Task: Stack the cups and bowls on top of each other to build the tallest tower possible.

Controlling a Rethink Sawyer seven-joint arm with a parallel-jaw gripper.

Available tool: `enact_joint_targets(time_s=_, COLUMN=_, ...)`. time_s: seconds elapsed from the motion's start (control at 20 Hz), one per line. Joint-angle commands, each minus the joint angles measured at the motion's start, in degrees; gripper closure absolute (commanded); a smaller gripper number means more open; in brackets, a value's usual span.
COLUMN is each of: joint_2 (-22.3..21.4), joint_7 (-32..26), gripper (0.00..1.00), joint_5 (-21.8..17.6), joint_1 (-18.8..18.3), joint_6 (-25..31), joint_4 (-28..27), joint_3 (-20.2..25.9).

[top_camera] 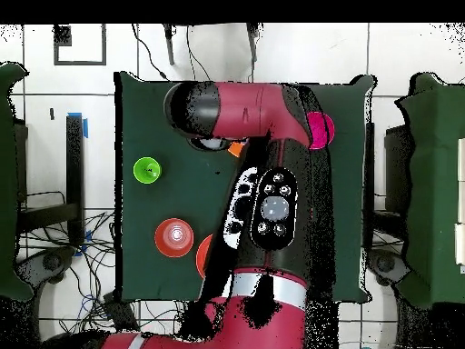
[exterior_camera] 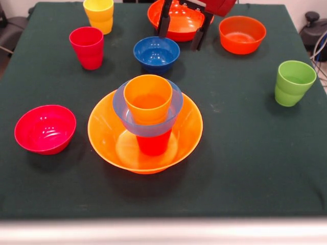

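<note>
Front view is showing my gripper [exterior_camera: 180, 31] hanging open and empty high above the tower [exterior_camera: 147, 125] mid-table, with the orange cup already topping it.

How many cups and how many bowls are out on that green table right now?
Cups: 5 (yellow, crimson, green, orange, red-orange)
Bowls: 6 (big orange, light blue, dark blue, magenta, orange-red, big red-orange)
Total: 11
</note>
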Motion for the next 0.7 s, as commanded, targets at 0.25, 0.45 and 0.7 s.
enact_joint_targets(time_s=0.25, joint_2=1.63, joint_7=9.02, gripper=0.0, joint_5=0.8, joint_1=1.38, joint_6=3.57, joint_4=4.9, joint_3=-0.58)
enact_joint_targets(time_s=0.45, joint_2=1.82, joint_7=8.18, gripper=0.0, joint_5=0.73, joint_1=1.25, joint_6=2.29, joint_4=5.08, joint_3=-0.73)
enact_joint_targets(time_s=0.7, joint_2=1.96, joint_7=8.57, gripper=0.0, joint_5=1.14, joint_1=1.52, joint_6=2.49, joint_4=5.1, joint_3=-1.28)
